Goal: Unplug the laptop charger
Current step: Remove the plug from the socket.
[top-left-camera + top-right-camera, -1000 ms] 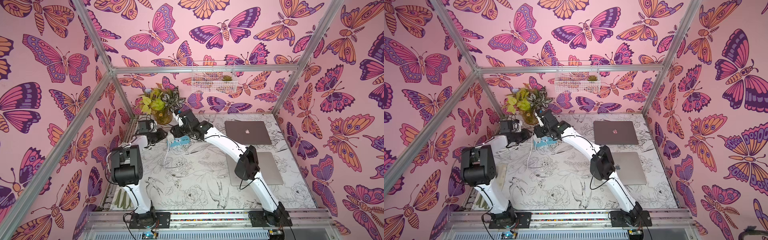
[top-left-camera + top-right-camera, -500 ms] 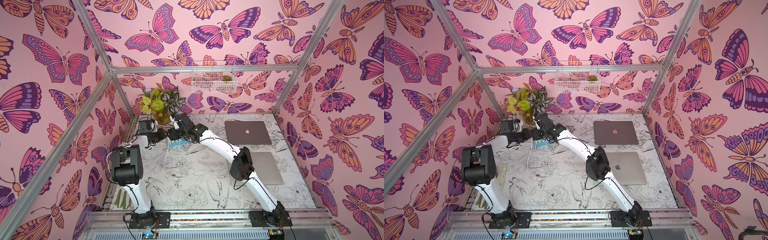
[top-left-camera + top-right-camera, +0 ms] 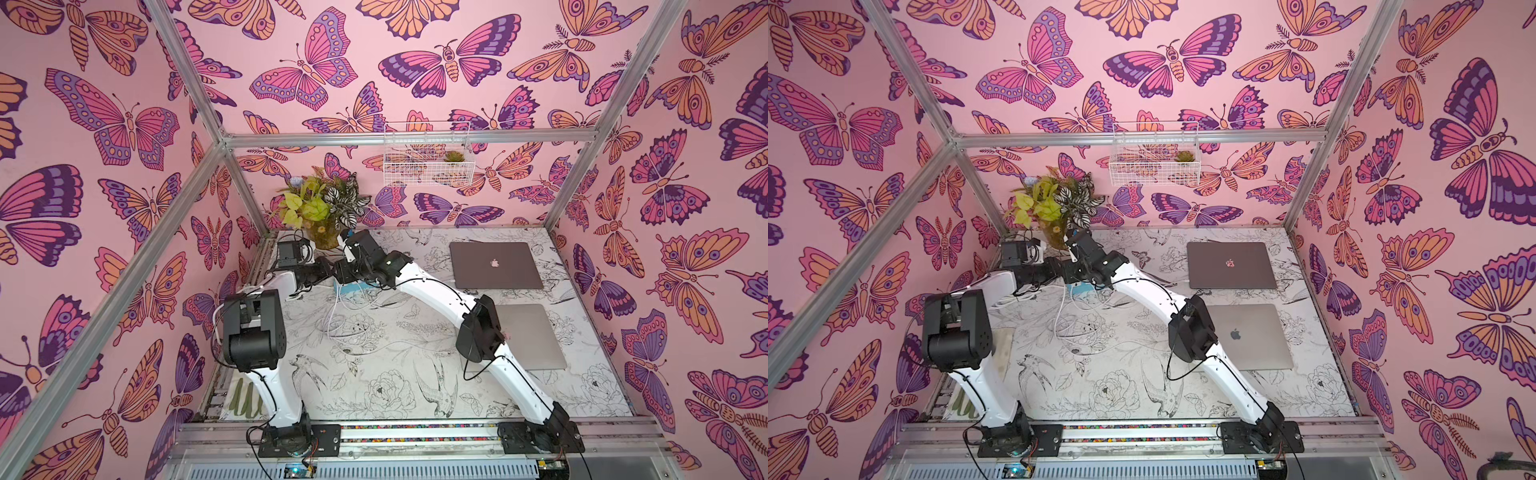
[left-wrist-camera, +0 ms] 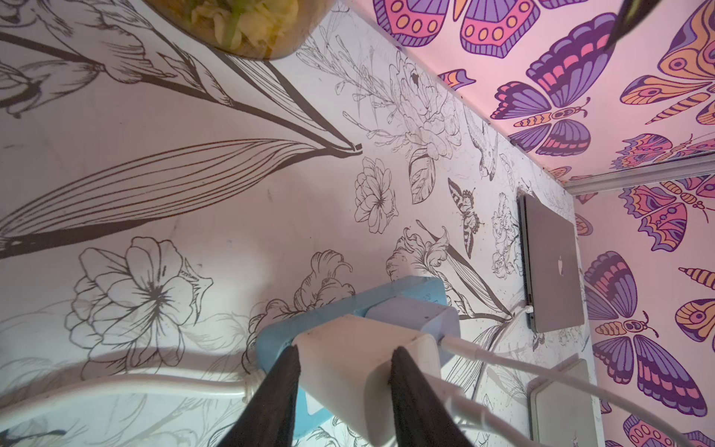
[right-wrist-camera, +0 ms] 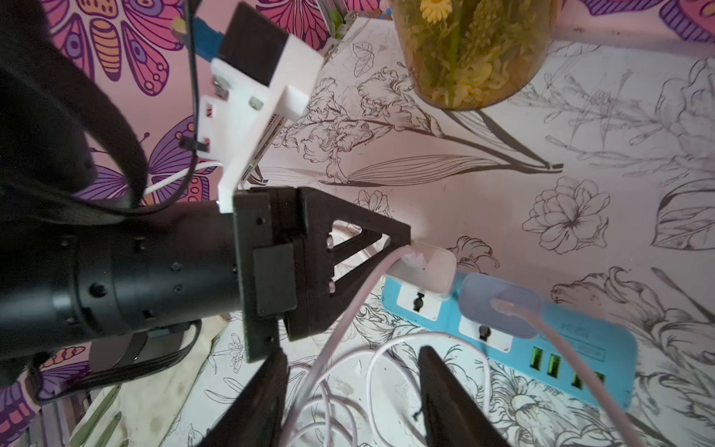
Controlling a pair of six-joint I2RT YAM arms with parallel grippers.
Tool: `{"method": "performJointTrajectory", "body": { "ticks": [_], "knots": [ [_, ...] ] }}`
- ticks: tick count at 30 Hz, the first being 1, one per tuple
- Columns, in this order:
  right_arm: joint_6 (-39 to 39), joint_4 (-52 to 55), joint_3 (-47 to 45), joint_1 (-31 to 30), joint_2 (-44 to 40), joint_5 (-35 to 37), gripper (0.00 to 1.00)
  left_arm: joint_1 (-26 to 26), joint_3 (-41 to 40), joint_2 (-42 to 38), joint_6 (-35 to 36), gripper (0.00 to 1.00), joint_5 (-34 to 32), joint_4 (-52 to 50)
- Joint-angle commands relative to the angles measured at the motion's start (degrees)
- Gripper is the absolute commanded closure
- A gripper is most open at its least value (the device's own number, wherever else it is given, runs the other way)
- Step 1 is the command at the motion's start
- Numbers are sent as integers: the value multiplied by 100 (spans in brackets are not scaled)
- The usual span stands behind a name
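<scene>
On floral tabletop (image 3: 374, 374) | left fingers (image 4: 276, 391) clamp charger (image 4: 348, 356) | right fingers (image 5: 263, 398) apart | butterfly walls (image 3: 374, 62)

The laptop charger (image 4: 360, 371) is smooth white plastic with a satin, slightly scuffed skin, and its cable (image 4: 476, 350) has a soft white rubbery sheath. The power strip (image 5: 580, 344) is glossy sky-blue plastic. The adapter (image 5: 503, 305) on it is pale and frosted. The fingers (image 4: 276, 391) of the left end effector (image 4: 344, 350) are matt black with fine ribbing. The worktop (image 3: 374, 374) is a matt printed sheet, faintly smudged. The dark laptop (image 3: 494, 266) and the silver laptop (image 3: 536, 336) are matt metal. The frame (image 3: 395, 139) is bare satin aluminium, the basket (image 3: 428, 166) white coated wire, and the vase (image 5: 472, 58) glossy translucent amber.
</scene>
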State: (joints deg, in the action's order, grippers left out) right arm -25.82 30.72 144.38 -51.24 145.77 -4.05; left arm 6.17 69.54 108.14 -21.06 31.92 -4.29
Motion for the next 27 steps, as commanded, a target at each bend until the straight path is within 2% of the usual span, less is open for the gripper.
{"method": "performJointTrajectory", "body": {
  "ticks": [1,4,6,9,14,20,27],
  "knots": [
    [-68,-11,170,-31,117,111,54,-64,-186,237,111,59,-120,-329],
    [-17,-33,188,-27,72,155,72,-72,-208,234,102,59,-172,-355],
    [-54,-82,224,-27,36,74,77,-73,-204,244,97,59,-196,-385],
    [-2,-119,333,-48,21,-10,89,-81,-221,259,89,59,-213,-397],
    [68,-94,390,-70,-9,-55,100,-87,-257,288,93,61,-219,-403],
    [226,-102,390,-127,-118,-43,100,-86,-265,328,93,65,-213,-417],
    [604,-127,381,-255,-305,356,100,-81,-281,337,76,72,-211,-469]
  ]
}}
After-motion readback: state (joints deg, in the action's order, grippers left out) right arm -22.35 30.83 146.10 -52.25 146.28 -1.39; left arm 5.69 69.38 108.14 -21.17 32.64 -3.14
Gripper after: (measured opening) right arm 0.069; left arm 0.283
